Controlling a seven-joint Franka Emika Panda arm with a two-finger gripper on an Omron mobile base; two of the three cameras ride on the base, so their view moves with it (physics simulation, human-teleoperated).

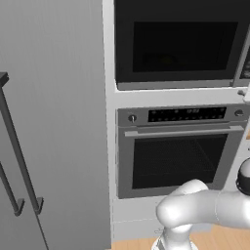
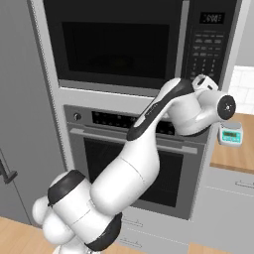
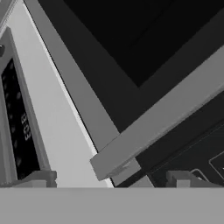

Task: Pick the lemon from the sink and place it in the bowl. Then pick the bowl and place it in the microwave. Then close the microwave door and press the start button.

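The microwave door (image 2: 116,44) stands shut, so whatever sits inside is hidden behind its dark window; in the left base view a dim yellowish glint shows through the glass, too faint to name. The microwave (image 1: 178,44) is cut off at the top and right edge there, while the right base view brings in its one button panel (image 2: 206,47) with a small lit display. The gripper (image 3: 111,179) is close against the front of the microwave, near the lower corner of the door, beside the panel. Its two fingertips (image 3: 41,178) poke up far apart at the bottom of the hand view, spread wide with nothing between them. Below the hand is one oven (image 2: 136,158) with a bar handle. Off past the wrist, a small scale (image 2: 230,134) rests on a wooden counter (image 2: 233,156). Two long refrigerator handles (image 1: 19,151) show in the left base view.
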